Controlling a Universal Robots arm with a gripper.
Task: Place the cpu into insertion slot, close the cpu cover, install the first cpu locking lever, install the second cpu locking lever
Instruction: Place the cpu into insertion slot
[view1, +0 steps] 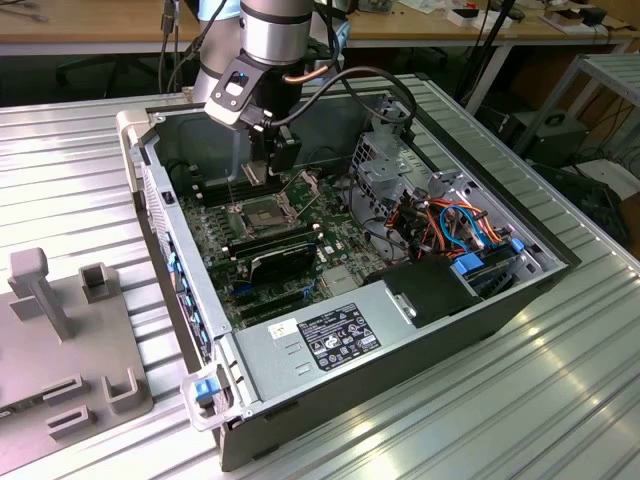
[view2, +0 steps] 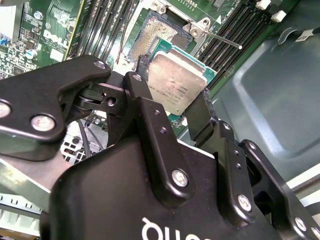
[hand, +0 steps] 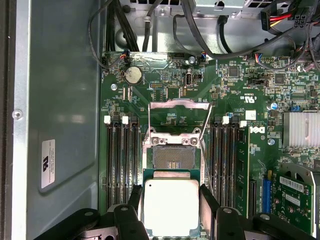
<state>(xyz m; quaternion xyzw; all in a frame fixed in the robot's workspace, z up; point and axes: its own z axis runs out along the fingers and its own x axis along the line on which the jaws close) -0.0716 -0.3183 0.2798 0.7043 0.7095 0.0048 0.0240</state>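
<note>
My gripper (hand: 171, 199) is shut on the cpu (hand: 171, 206), a flat square chip with a silver-grey top, gripped by two opposite edges between the black fingers (hand: 136, 199). In the second wrist view the cpu (view2: 177, 84) hangs in the gripper (view2: 171, 92), above and just to one side of the insertion slot (view2: 159, 31). The insertion slot (hand: 173, 158) lies uncovered, its dark pin field showing. The cpu cover (hand: 180, 116) is swung up and open beyond it. A thin lever rod (hand: 205, 131) stands raised beside the slot. In the exterior view the gripper (view1: 283, 152) hovers over the insertion slot (view1: 258, 214).
Long black memory slots (hand: 122, 160) flank the socket on both sides. A memory stick (view1: 283, 247), a power supply (view1: 335, 335), a drive cage (view1: 385, 165) and cable bundles (view1: 455, 225) crowd the case. A grey fixture (view1: 60, 330) sits at the exterior view's left.
</note>
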